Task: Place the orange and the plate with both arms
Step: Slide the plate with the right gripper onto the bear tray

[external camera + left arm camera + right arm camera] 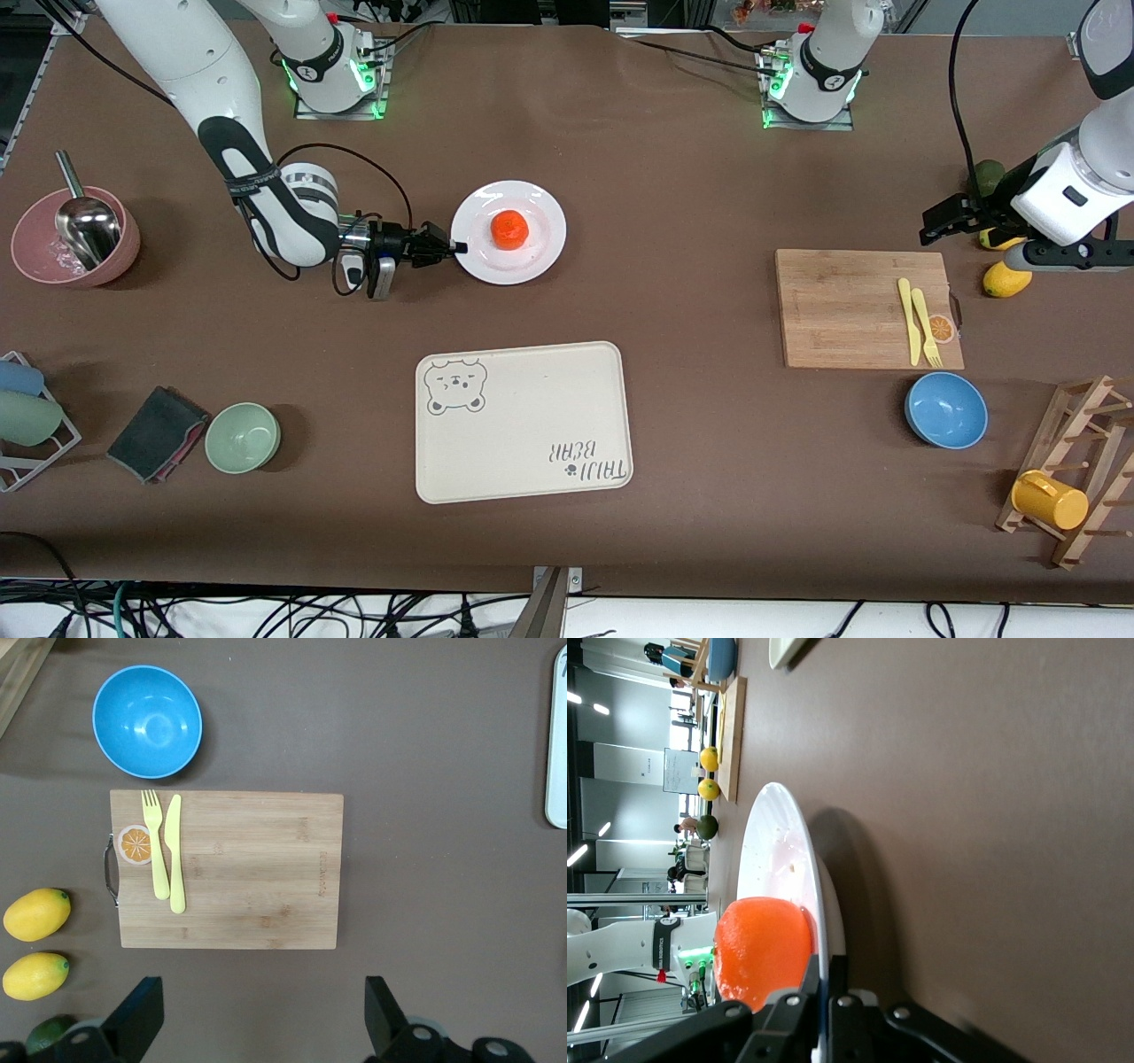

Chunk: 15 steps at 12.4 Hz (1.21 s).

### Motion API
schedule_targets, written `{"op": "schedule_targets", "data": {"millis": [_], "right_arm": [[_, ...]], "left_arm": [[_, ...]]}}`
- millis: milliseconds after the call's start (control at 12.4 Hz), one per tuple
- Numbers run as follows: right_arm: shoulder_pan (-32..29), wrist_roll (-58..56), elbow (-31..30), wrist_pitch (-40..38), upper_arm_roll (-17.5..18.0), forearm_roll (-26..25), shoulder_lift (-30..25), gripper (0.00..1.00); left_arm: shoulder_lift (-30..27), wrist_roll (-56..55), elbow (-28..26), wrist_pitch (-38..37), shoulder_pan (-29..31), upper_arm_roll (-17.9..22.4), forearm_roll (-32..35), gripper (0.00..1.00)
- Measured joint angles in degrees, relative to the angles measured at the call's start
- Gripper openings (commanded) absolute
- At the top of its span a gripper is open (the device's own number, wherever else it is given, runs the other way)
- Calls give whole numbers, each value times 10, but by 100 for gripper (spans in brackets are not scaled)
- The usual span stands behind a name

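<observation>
The orange (pixel 509 229) sits on the white plate (pixel 540 217), which is held just off the table toward the right arm's end. My right gripper (pixel 454 247) lies low and sideways at the plate's rim and is shut on that rim. In the right wrist view the rim (pixel 826 930) runs between the two fingers, with the orange (pixel 762 948) close beside them. My left gripper (pixel 932 223) is open and empty, held over bare table beside the cutting board's edge toward the bases. Its fingers (pixel 137 1019) stand wide apart in the left wrist view.
A cream bear-print tray (pixel 523 424) lies nearer the camera than the plate. A wooden cutting board (pixel 864 306) carries a yellow fork and knife (pixel 917 319). Lemons (pixel 1005 279), a blue bowl (pixel 946 409), a green bowl (pixel 243 437), a pink bowl (pixel 75 237) and a mug rack (pixel 1072 470) stand around.
</observation>
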Motion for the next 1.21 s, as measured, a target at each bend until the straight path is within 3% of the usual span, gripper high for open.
{"op": "schedule_targets", "data": {"millis": [241, 482, 804, 1045, 1205], "right_arm": [[-17, 10, 38, -20, 0, 1, 0, 0], [-20, 93, 111, -21, 0, 2, 10, 0], [-1, 204, 273, 9, 0, -4, 105, 0], [15, 305, 400, 41, 0, -76, 191, 0], [16, 367, 452, 42, 0, -126, 217, 0]], "left_arm": [[0, 0, 0, 0, 0, 0, 0, 100], [0, 0, 1, 0, 1, 1, 0, 100], [0, 0, 3, -1, 2, 2, 0, 100], [1, 0, 3, -1, 2, 2, 0, 100], [1, 0, 3, -2, 2, 2, 0, 100]]}}
